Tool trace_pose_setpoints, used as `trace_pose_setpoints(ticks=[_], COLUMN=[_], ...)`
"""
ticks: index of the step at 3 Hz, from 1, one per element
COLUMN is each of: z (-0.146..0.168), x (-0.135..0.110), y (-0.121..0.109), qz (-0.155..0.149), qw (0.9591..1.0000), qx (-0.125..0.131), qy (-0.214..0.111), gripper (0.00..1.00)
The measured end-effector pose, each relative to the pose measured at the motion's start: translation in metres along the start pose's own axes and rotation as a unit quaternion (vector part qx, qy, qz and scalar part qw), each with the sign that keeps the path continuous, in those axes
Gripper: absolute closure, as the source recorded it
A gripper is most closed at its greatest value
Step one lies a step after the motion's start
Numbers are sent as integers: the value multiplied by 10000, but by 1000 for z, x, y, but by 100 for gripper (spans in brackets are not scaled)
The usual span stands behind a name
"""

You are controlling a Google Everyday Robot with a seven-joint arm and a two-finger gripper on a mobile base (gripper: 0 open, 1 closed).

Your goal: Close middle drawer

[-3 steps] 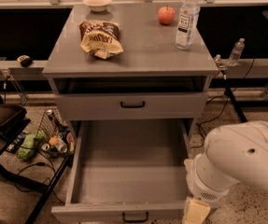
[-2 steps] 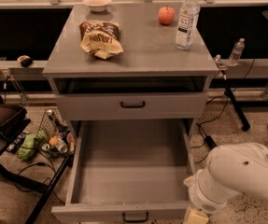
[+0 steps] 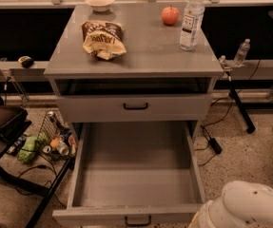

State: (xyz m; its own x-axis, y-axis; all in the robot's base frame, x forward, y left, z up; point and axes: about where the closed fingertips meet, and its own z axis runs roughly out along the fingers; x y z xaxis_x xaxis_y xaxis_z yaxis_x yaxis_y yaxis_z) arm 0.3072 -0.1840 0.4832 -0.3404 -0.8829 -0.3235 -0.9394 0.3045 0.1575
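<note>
Gripper out of sight: it lies past the bottom right corner of the camera view, under the white arm housing (image 3: 243, 205), so I cannot tell whether it is wide or narrow. The middle drawer (image 3: 126, 208) stands pulled far out of the grey cabinet (image 3: 150, 46) toward the camera. Its deep tray is open to view, and its low front is at the bottom edge with the small black handle (image 3: 137, 220) at centre. The drawer above (image 3: 174, 109) is pushed in. Nothing shows in the tray, so I judge it light. It looks stiff, smooth-faced and likely to run on slides, so it needs no grip, only a flat press on the front at or just beside the handle. A push near a corner could skew it in its runners, and a hard shove might rock the water bottle (image 3: 191, 20) standing on top. Compared with a second ago, the arm housing has sunk lower and further toward the corner, where it had risen beside the drawer's right wall. The drawer front sits where it did, no further in.
</note>
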Motion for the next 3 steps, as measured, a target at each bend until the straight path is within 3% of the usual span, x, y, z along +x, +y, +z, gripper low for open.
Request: trace_pose_setpoints(ticks=[1,3], z=[26,34], x=[12,13], y=[10,10], qz=[35,60], qw=[9996,9995], qx=[8,-30], qy=[-277,-324], gripper=[95,100])
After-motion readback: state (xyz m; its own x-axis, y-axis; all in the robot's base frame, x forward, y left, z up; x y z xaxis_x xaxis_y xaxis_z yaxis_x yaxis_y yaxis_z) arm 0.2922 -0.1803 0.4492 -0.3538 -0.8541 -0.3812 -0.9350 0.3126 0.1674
